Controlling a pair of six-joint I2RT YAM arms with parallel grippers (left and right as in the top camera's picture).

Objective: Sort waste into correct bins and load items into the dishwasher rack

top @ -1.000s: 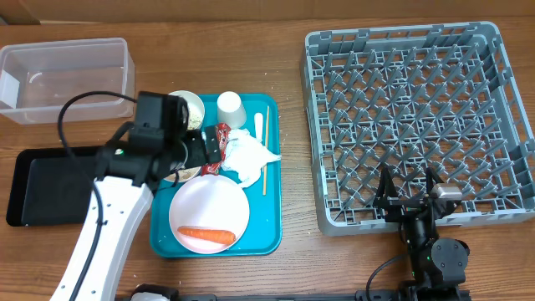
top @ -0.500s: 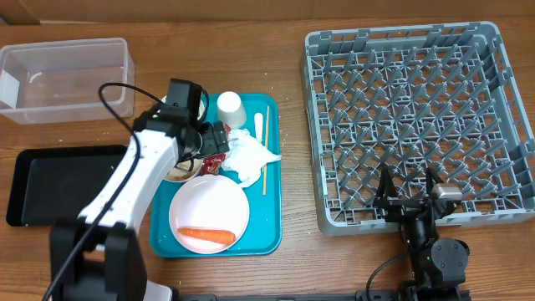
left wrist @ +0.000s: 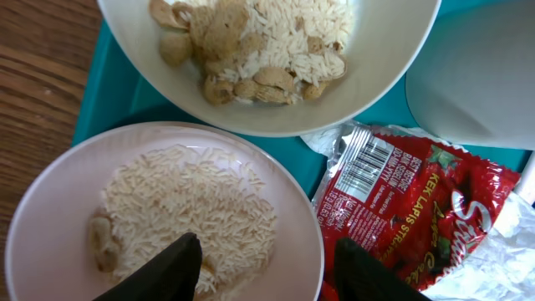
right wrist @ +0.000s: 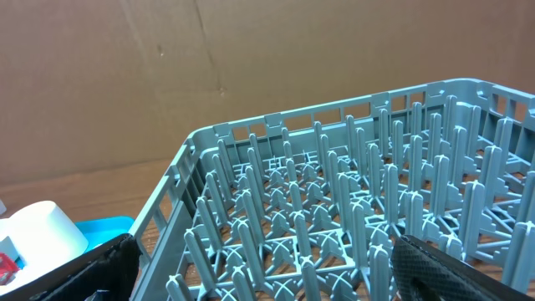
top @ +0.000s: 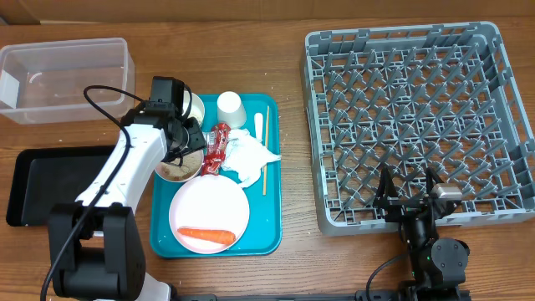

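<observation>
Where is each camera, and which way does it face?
Overhead: above the table, facing down on tray, dishwasher rack, left arm, right arm.
Left wrist: over the tray, facing down at a rice bowl; left gripper straddles its rim.
Right wrist: beside the rack, facing across its pegs; right gripper open.
Shared: red wrapper, overhead and left wrist.

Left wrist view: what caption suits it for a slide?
Left end effector straddles the rim of a rice-filled bowl, beside a red wrapper on the teal tray.

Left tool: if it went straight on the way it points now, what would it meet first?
Probably the rim of the rice bowl: the left tool straddles it, one finger above the rice, the other above the red wrapper. Depth is unclear.
</observation>
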